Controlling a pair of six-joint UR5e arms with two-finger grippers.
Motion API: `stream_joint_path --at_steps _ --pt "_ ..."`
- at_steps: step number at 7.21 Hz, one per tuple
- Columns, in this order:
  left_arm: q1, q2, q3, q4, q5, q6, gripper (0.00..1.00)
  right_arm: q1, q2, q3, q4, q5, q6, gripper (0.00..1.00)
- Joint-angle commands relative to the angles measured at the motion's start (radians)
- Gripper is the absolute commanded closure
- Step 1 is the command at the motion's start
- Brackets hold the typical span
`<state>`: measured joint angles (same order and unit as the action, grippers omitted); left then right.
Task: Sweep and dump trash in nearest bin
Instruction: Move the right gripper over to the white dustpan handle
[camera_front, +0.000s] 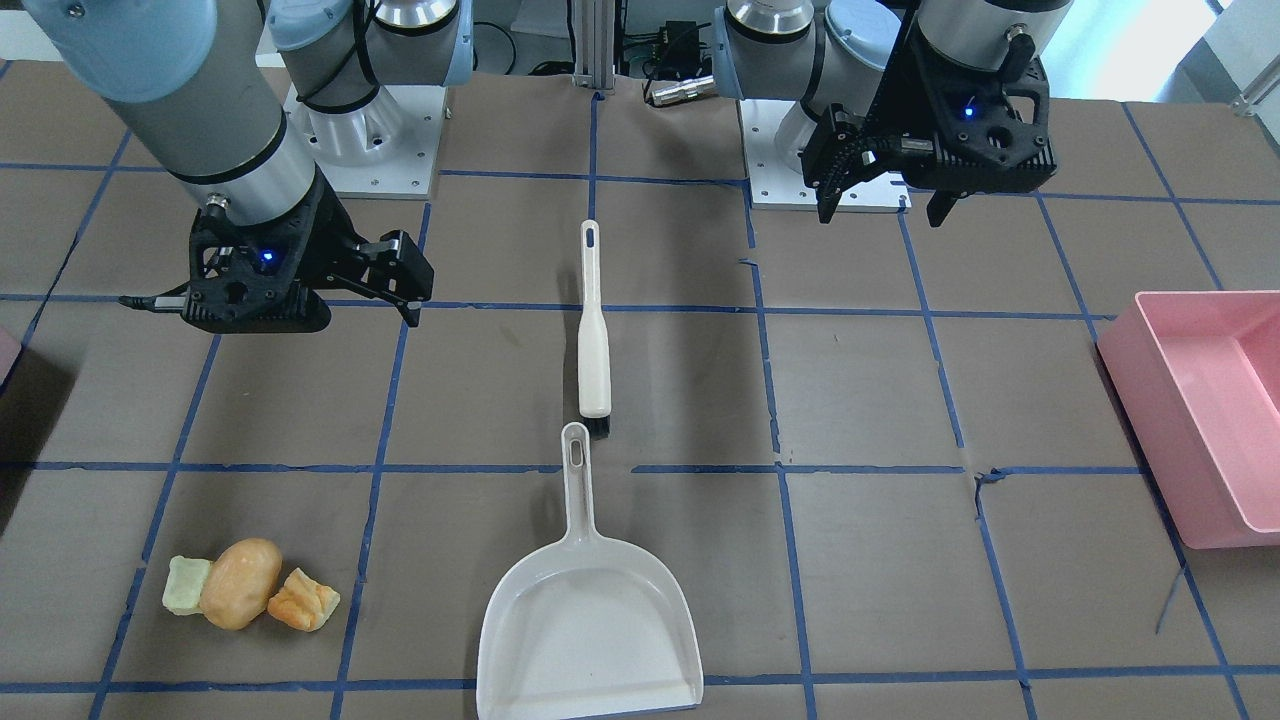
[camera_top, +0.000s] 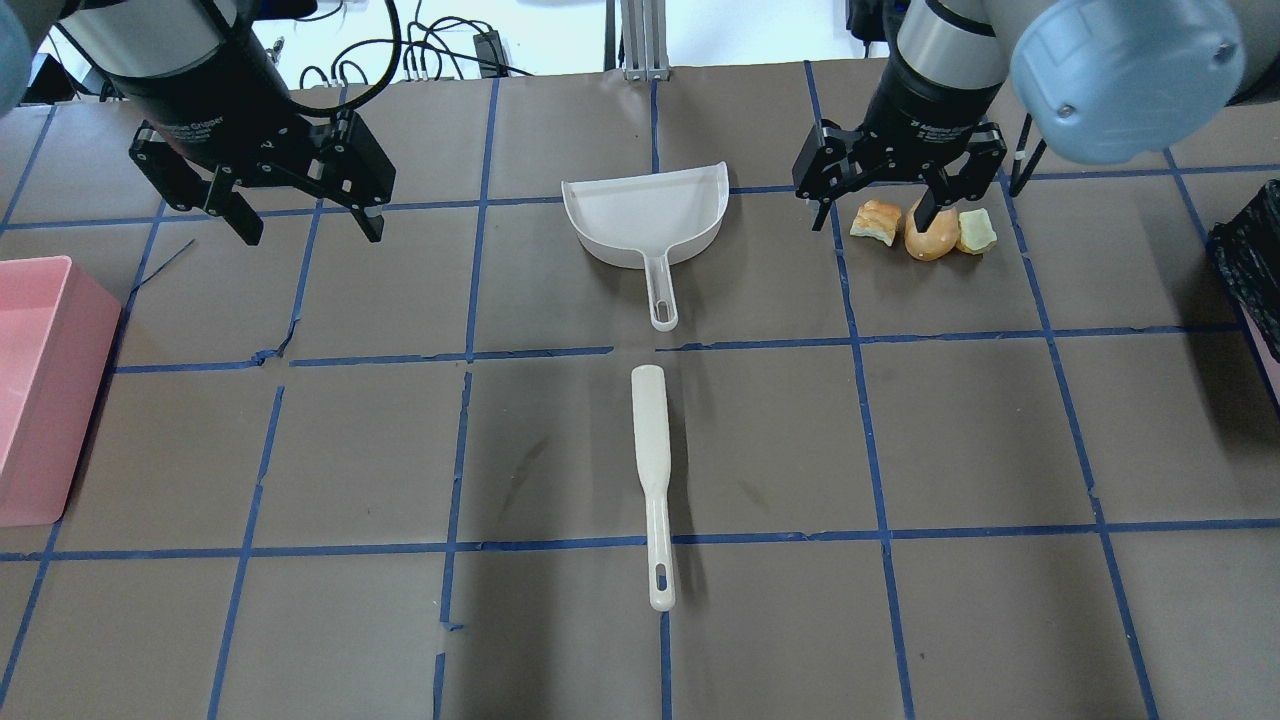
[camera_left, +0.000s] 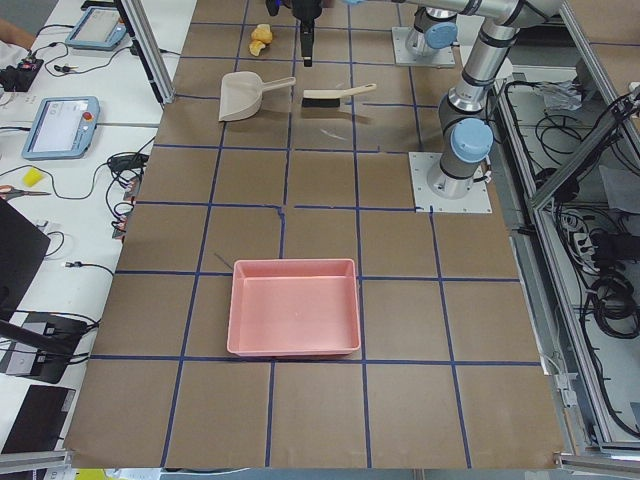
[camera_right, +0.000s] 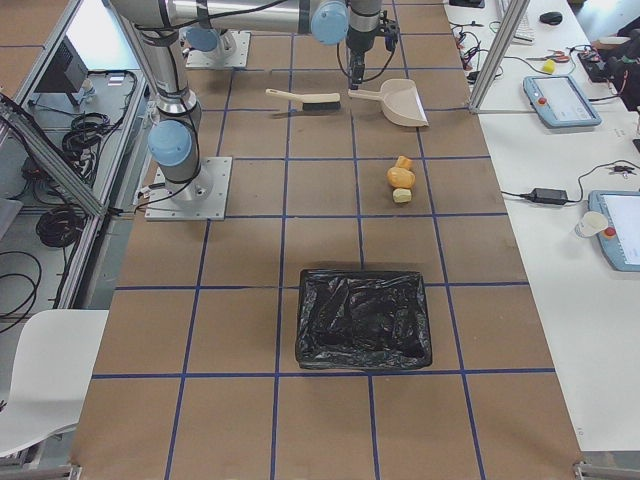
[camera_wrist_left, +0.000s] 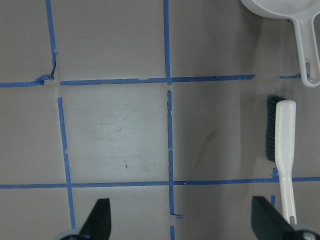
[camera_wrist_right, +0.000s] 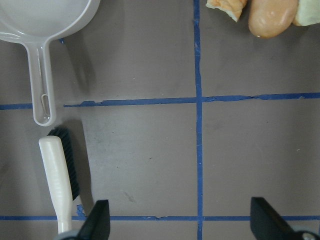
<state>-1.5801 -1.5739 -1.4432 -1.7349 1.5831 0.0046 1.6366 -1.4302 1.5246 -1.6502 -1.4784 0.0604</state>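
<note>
in the overhead view the trash lies on the table (camera_top: 350, 450) at 2 o'clock from centre: potato-shaped lump (camera_top: 935, 243), green cube (camera_top: 977, 231) close at its 3 o'clock, orange chunk (camera_top: 875, 222) at its 9 o'clock. the dustpan (camera_top: 640, 215) lies at 12 o'clock of the brush (camera_top: 650, 450). the left gripper (camera_top: 310, 225) and right gripper (camera_top: 870, 195) hang above the table, fingers spread wide. the pink bin (camera_top: 30, 380) sits at 9 o'clock, the black-lined bin (camera_top: 1250, 260) at 3 o'clock.

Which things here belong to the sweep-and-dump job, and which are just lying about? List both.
Job: tan-brown potato-shaped lump, pale green cube, orange-yellow crusty chunk, white plastic dustpan, white-handled black-bristled brush, black-lined bin near them.
Lying about: pink plastic tray, grey tablet-like pendant on the side bench.
</note>
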Motion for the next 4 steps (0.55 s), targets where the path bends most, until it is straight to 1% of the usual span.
stream_joint_path --at_steps 1,2,3,4 --pt "0.0 0.0 0.001 0.0 0.0 0.002 0.0 0.07 0.062 -0.029 -0.121 -0.006 0.015 0.0" --pt "0.0 0.0 0.001 0.0 0.0 0.002 0.0 0.075 0.103 -0.076 -0.134 0.007 0.021 0.02" --pt "0.0 0.0 0.003 0.0 0.0 0.002 0.0 0.107 0.169 -0.13 -0.164 0.004 0.024 0.02" --pt "0.0 0.0 0.004 0.0 0.0 0.0 0.0 0.144 0.216 -0.153 -0.205 0.003 0.033 0.03"
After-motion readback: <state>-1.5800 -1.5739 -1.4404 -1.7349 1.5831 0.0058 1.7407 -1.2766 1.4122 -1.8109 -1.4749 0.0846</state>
